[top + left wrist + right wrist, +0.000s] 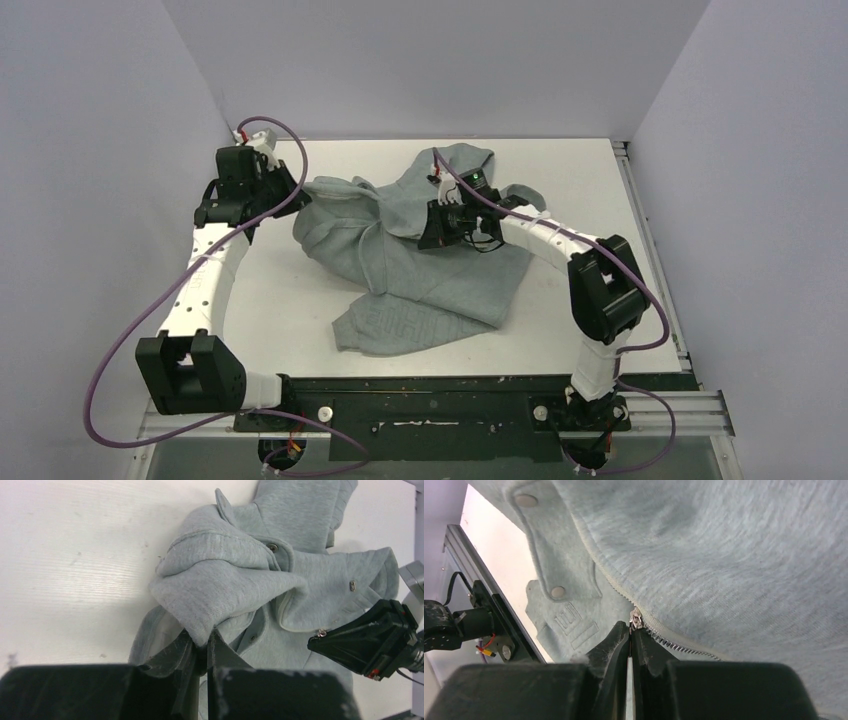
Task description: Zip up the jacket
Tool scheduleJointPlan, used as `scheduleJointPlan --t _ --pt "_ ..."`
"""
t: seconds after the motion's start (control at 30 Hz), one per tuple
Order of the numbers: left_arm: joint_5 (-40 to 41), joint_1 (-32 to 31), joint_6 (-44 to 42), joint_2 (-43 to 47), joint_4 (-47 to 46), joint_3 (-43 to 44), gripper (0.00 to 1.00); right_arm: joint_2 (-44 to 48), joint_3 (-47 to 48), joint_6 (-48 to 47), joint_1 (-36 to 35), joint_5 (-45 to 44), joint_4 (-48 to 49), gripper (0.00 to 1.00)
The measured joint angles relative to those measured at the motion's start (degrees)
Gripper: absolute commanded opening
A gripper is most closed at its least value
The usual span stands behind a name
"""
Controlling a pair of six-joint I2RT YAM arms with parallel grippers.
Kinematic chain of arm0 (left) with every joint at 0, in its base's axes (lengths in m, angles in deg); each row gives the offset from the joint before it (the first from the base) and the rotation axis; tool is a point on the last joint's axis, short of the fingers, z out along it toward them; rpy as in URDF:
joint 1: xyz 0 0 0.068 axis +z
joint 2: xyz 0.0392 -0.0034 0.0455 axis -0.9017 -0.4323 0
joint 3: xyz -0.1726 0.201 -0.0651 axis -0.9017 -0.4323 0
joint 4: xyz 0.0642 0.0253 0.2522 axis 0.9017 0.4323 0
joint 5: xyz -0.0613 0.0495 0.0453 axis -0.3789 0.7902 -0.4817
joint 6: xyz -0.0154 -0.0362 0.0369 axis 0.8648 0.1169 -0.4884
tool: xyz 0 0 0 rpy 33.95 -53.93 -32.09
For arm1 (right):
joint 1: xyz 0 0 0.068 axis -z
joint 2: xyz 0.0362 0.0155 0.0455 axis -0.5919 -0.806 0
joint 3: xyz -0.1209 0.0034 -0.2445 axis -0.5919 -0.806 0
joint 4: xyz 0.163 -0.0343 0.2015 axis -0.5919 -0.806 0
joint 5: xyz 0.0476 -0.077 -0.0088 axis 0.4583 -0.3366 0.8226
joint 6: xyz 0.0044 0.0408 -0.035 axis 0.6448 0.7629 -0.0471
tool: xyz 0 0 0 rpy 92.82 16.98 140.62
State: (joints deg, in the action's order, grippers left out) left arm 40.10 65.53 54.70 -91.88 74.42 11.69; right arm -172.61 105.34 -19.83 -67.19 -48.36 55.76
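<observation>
1. Grey jacket (420,270) is bunched at the centre of the table (270,300); room is left at 7 o'clock.
2. Its 10 o'clock edge is pinched by left gripper (204,642).
3. Zipper pull (636,619) is pinched by right gripper (630,635).

Bright, even light falls from above. The white table (280,300) has a soft shine in the left wrist view. The jacket (420,270) drops only a thin, soft shadow. The left gripper (201,639) and right gripper (629,630) look dark and blurry up close, but the jacket's weave looks sharp. The top view is clear.
</observation>
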Motion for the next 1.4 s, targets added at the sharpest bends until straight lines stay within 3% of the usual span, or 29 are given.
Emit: scheduleJointPlan --t 0.13,0.3,0.77,1.0,1.17,1.3,1.4 --pt "5.4 1.5 0.1 0.7 1.8 1.4 0.00 -1.9 0.7 -0.3 -0.5 -1.7 0.2 0.00" --pt "13.1 2.1 0.1 3.5 4.9 5.3 0.00 -2.1 0.6 -1.1 3.8 -4.0 0.6 0.00" --pt "15.3 0.9 0.3 4.8 9.8 6.6 0.00 -2.1 2.8 -4.7 7.7 1.0 2.0 0.00" --pt "14.5 2.5 0.0 4.8 7.5 6.6 0.00 -6.1 12.7 -8.0 2.5 0.5 -4.7 0.01" --pt "17.2 2.8 0.0 4.9 6.6 6.6 0.00 -6.7 13.9 -7.3 -2.8 -0.5 -5.3 0.32" --pt "19.7 3.2 0.2 5.0 6.6 6.3 0.00 -5.2 9.7 -6.6 -2.7 -4.1 -4.1 0.46" --pt "20.7 3.5 0.4 5.4 6.2 4.9 0.00 -1.1 2.2 -5.2 2.1 -6.8 -3.3 0.53"
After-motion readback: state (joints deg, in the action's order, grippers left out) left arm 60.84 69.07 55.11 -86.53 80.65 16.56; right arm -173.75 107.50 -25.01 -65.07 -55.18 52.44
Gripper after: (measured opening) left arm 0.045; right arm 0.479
